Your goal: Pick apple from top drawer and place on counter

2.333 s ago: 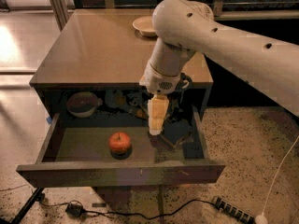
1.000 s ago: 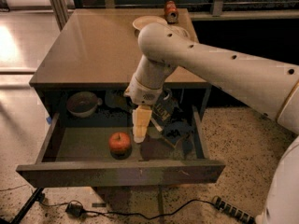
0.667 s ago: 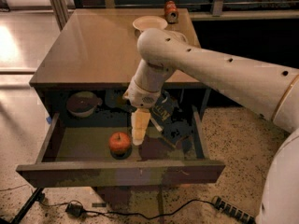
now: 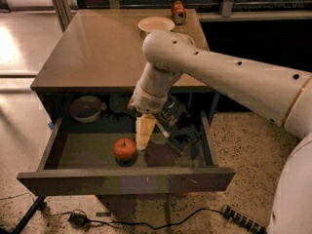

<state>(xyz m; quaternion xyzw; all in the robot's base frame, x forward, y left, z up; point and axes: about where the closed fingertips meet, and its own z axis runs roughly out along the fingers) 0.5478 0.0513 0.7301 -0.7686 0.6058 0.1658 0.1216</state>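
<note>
The apple [image 4: 125, 149], small and red-orange, lies on the floor of the open top drawer [image 4: 126, 179], left of centre. My gripper [image 4: 143, 135] hangs inside the drawer just right of the apple, its pale finger pointing down almost to the drawer floor. The apple sits beside the finger, not between anything I can see. The tan counter [image 4: 107, 48] spreads above the drawer, with my white arm reaching over its front edge.
A pale plate [image 4: 156, 23] and a red-brown can [image 4: 178, 11] stand at the counter's back edge. A grey bowl [image 4: 85, 107] sits in the back of the open drawer. Cables and a power strip [image 4: 243, 218] lie on the speckled floor.
The gripper has travelled left across the drawer, from right of centre to right beside the apple, and has dropped slightly lower. The apple has not moved.
</note>
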